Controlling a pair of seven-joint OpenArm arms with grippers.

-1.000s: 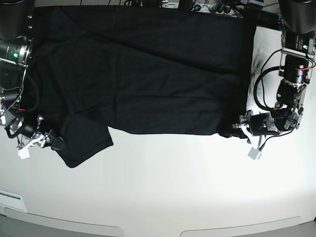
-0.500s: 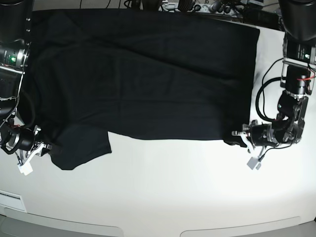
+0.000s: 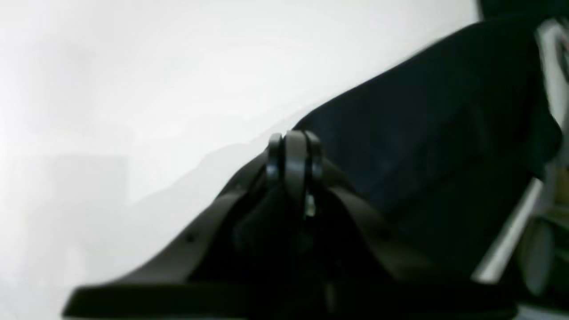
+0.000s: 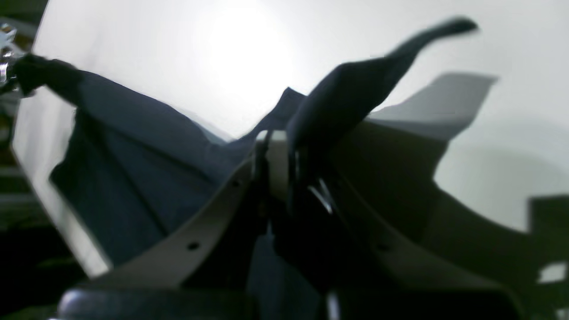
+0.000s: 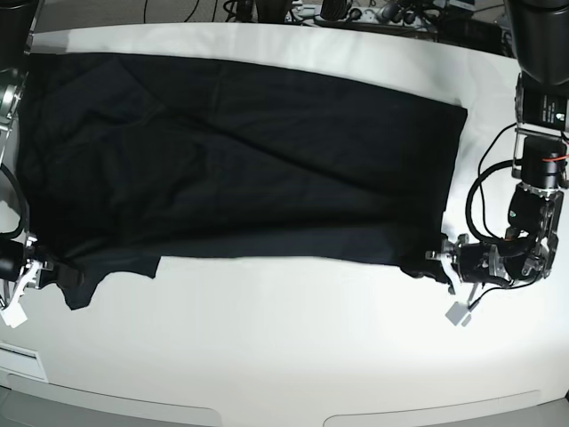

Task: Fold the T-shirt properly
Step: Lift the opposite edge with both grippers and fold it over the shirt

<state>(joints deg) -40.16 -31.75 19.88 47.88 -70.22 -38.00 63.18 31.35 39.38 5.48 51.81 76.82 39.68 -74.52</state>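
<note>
At the lower left edge your left end effector [image 5: 44, 269] is half cut off, pinching the T-shirt [image 5: 240, 160] sleeve. The shirt spans the upper white worktop [image 5: 293, 347], pulled flatter and further left than a second ago. At lower right, your right end effector [image 5: 437, 265] pinches the hem corner; wrist views are blurred.

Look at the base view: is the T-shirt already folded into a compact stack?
No, the T-shirt lies spread wide across the white table.
</note>
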